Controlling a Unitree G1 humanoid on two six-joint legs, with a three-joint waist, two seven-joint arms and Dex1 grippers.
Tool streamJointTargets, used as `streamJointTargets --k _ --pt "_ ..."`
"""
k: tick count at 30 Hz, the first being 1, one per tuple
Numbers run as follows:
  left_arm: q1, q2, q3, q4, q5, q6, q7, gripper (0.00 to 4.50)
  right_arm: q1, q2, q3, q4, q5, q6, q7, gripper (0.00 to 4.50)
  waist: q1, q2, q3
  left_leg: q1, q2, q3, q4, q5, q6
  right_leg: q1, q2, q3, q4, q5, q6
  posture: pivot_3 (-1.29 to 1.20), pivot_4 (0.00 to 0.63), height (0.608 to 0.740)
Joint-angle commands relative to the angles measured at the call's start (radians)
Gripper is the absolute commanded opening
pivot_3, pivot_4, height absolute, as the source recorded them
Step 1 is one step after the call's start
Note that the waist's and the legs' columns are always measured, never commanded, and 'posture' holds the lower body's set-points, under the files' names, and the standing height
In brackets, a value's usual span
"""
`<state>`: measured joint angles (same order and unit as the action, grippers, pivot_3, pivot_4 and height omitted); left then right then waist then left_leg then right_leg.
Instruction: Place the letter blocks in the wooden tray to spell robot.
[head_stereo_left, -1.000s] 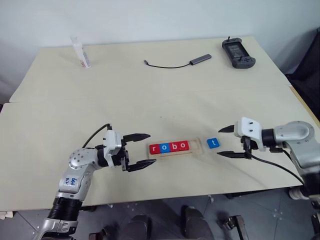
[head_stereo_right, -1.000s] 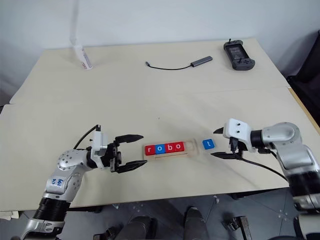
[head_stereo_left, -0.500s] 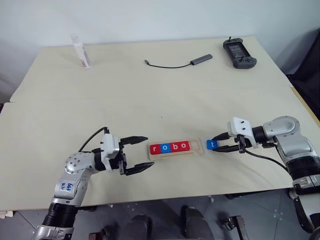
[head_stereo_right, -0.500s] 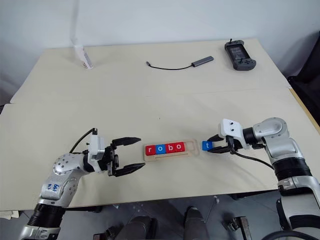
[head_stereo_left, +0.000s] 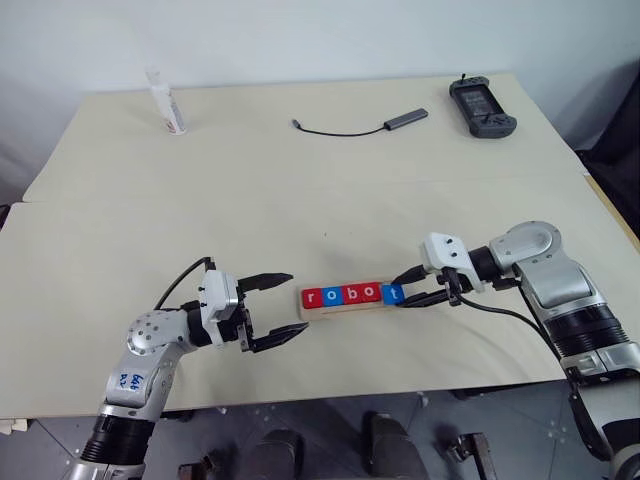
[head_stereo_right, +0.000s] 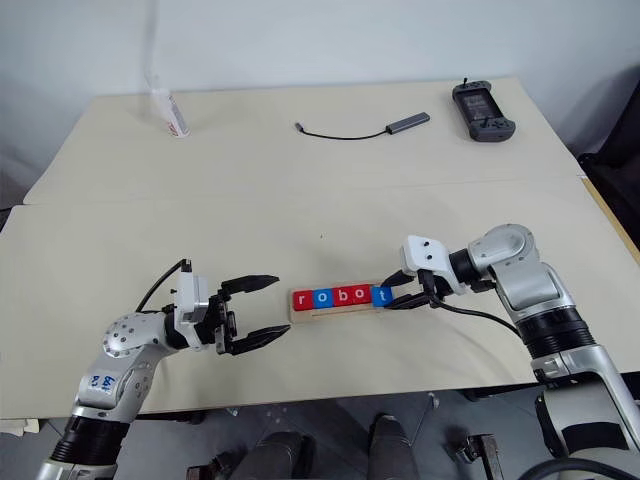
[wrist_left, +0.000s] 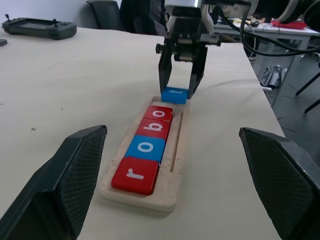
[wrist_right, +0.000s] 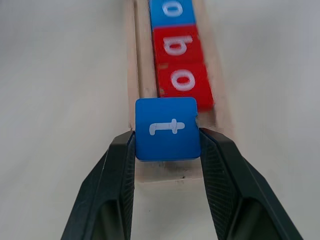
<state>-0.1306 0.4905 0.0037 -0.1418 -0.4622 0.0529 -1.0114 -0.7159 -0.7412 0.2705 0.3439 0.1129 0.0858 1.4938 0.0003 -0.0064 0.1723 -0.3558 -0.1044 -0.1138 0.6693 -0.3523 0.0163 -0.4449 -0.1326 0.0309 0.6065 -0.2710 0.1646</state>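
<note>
Right hand: clamps blue t tile over tray end, beside last o. Advice: lower flat, square against o. Left hand: wide, idle.

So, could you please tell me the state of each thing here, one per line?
Long pale wooden tray: four slots filled, spelling r, o, b, o.
Blue square t tile: gripped at the tray's open end, not yet seated flat.
Right gripper: jaws shut on the t tile.
Left gripper: jaws open, holding nothing, beside the tray.
</note>
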Motion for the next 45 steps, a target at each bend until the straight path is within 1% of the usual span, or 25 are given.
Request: streamJointTargets --k 1,2,4,5,6,10,11,15,19,20,23,25,29,30,34,41,45 --pt "0.029 0.012 0.023 -0.071 -0.010 0.004 0.022 4.50 -0.047 0.016 0.001 0.044 -0.026 -0.040 -0.006 1.48 -0.001 0.000 0.000 0.000 0.000 0.000 0.000 0.000 0.000 0.000 0.000 0.000 0.000 0.000 0.000 0.00 0.150 0.740" --pt "0.033 0.012 0.024 -0.077 -0.010 0.005 0.026 4.50 -0.053 0.024 0.002 0.058 -0.032 -0.054 -0.009 1.48 -0.002 0.000 0.000 0.000 0.000 0.000 0.000 0.000 0.000 0.000 0.000 0.000 0.000 0.000 0.000 0.00 0.150 0.740" --pt "0.037 0.011 0.024 -0.083 -0.009 0.007 0.031 4.50 -0.063 0.039 0.000 0.080 -0.040 -0.054 -0.020 2.23 -0.003 0.000 0.000 0.000 0.001 0.000 0.000 0.000 0.000 0.000 0.001 0.000 0.000 0.000 0.000 0.00 0.150 0.740" --pt "0.039 0.011 0.024 -0.085 -0.008 0.007 0.033 4.50 -0.065 0.044 0.000 0.086 -0.043 -0.060 -0.022 2.49 -0.003 0.000 0.000 0.000 0.001 0.000 0.000 0.000 0.000 0.000 0.001 0.000 0.000 0.000 0.000 0.00 0.150 0.740" --pt "0.040 0.010 0.025 -0.085 -0.008 0.006 0.033 4.50 -0.068 0.048 -0.002 0.088 -0.042 -0.055 -0.021 2.85 -0.003 0.000 0.000 0.000 0.001 0.000 0.000 0.000 0.000 0.000 0.001 0.000 0.000 0.000 0.000 0.00 0.150 0.740" --pt "0.049 0.009 0.026 -0.088 -0.006 0.000 0.036 4.50 -0.064 0.052 -0.018 0.062 -0.025 -0.037 -0.017 4.28 -0.002 0.000 0.000 0.000 0.001 0.000 0.000 0.000 0.000 0.000 0.001 0.000 0.000 0.000 0.000 0.00 0.150 0.740" --pt "0.052 0.009 0.027 -0.088 -0.006 -0.002 0.036 4.50 -0.061 0.048 -0.028 0.052 -0.020 -0.036 -0.023 4.49 -0.002 0.000 0.000 0.000 0.001 0.000 0.000 0.000 0.000 0.000 0.001 0.000 0.000 0.000 0.000 0.00 0.150 0.740" --pt "0.061 0.007 0.030 -0.084 -0.005 -0.010 0.035 4.50 -0.051 0.012 -0.068 0.021 0.014 0.011 -0.012 4.49 -0.002 0.000 0.000 0.000 0.001 0.000 0.000 0.000 0.000 0.000 0.001 0.000 0.000 0.000 0.000 0.00 0.150 0.740" --pt "0.065 0.006 0.030 -0.076 -0.004 -0.019 0.034 4.50 -0.041 -0.026 -0.087 0.026 0.018 0.023 -0.008 3.60 0.001 0.000 0.000 0.000 0.000 0.000 0.000 0.000 0.000 0.000 0.000 0.000 0.000 0.000 0.000 0.00 0.150 0.740" --pt "0.066 0.006 0.030 -0.074 -0.004 -0.021 0.034 4.50 -0.042 -0.028 -0.088 0.031 0.016 0.023 -0.015 3.20 0.000 0.000 0.000 0.000 0.000 0.000 0.000 0.000 0.000 0.000 0.000 0.000 0.000 0.000 0.000 0.00 0.150 0.740" --pt "0.065 0.003 0.030 -0.068 -0.004 -0.026 0.033 4.50 -0.049 -0.033 -0.082 0.061 0.000 0.005 -0.027 2.18 -0.003 0.000 0.000 0.000 0.001 0.000 0.000 0.000 0.000 0.000 0.001 0.000 0.000 0.000 0.000 0.00 0.150 0.740" --pt "0.062 0.001 0.029 -0.062 -0.003 -0.029 0.033 4.50 -0.055 -0.022 -0.074 0.095 -0.023 -0.032 -0.052 1.55 -0.004 0.000 0.000 0.000 0.001 0.000 -0.001 0.000 0.000 0.000 0.001 0.000 0.000 0.000 0.000 0.00 0.150 0.740" --pt "0.059 0.000 0.029 -0.056 -0.002 -0.034 0.034 4.50 -0.058 0.013 -0.069 0.112 -0.040 -0.071 -0.092 0.11 -0.003 0.000 0.000 0.000 0.001 0.000 0.000 0.000 0.000 0.000 0.001 0.000 0.000 0.000 0.000 0.00 0.150 0.740" --pt "0.058 0.000 0.030 -0.055 -0.002 -0.034 0.034 4.50 -0.055 0.021 -0.065 0.106 -0.040 -0.070 -0.097 0.05 -0.004 0.000 0.000 0.000 0.001 0.000 0.000 0.000 0.000 0.000 0.001 0.000 0.000 0.000 0.000 0.00 0.150 0.740" --pt "0.059 0.003 0.034 -0.054 -0.002 -0.031 0.038 4.50 -0.041 0.034 -0.058 0.081 -0.039 -0.056 -0.099 0.05 -0.003 0.000 0.000 0.000 0.001 0.000 0.000 0.000 0.000 0.000 0.001 0.000 0.000 0.000 0.000 0.00 0.150 0.740" --pt "0.061 0.016 0.047 -0.055 -0.001 -0.025 0.040 4.50 0.006 0.029 -0.061 -0.027 -0.002 0.020 -0.080 0.05 -0.001 0.000 0.000 0.000 0.001 0.000 0.000 0.000 0.000 0.000 0.001 0.000 0.000 0.000 0.000 0.00 0.150 0.740" --pt "0.057 0.020 0.049 -0.053 -0.004 -0.022 0.036 4.50 0.024 0.017 -0.093 -0.050 0.009 0.022 -0.104 0.05 -0.001 0.000 0.000 0.000 0.001 0.000 0.000 0.000 0.000 0.000 0.001 0.000 0.000 0.000 0.000 0.00 0.150 0.740"
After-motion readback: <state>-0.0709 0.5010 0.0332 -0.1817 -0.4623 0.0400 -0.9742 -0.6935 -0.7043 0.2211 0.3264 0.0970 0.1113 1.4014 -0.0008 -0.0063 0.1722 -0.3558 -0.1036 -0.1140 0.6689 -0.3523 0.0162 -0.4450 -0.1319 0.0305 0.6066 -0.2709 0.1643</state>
